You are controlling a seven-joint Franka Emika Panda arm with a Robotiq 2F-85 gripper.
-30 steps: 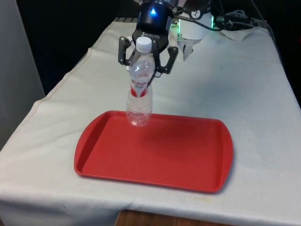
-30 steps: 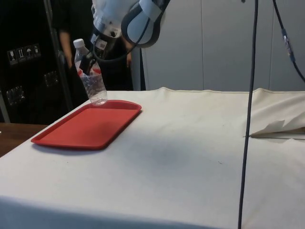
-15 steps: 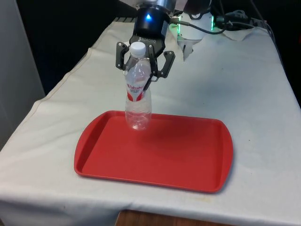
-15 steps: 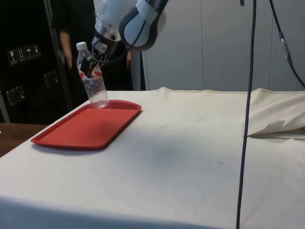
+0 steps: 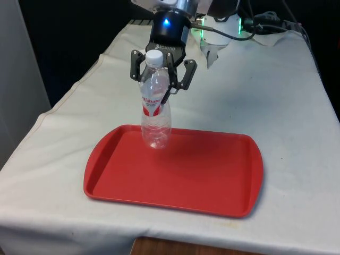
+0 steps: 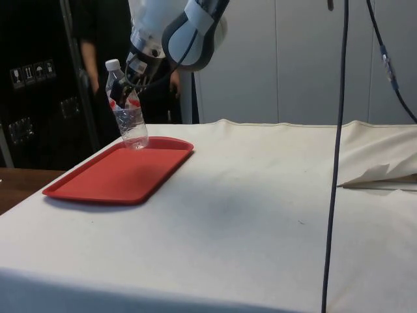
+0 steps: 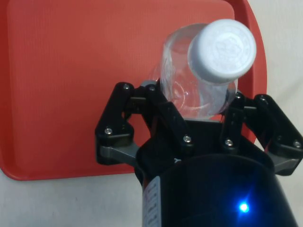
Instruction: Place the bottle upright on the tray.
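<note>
A clear plastic bottle (image 5: 155, 119) with a white cap and a red label is held above the red tray (image 5: 212, 180), at its far corner on the front view's left. In the side view the bottle (image 6: 132, 124) leans a little, its base above the tray (image 6: 111, 179). My gripper (image 5: 158, 85) is closed on the bottle's upper half, one finger on each side. From the wrist, the cap (image 7: 221, 49) shows just beyond the gripper (image 7: 194, 101), over the tray (image 7: 71, 71).
White cloth covers the table around the tray. Cables and a folded bit of cloth (image 5: 212, 53) lie at the far end. A person (image 6: 88, 39) stands behind the table in the side view. A black cable (image 6: 339, 130) hangs down close to the side camera.
The closed gripper has moved down a little with the bottle. The bottle has shifted slightly to the front view's left and is still held above the tray.
</note>
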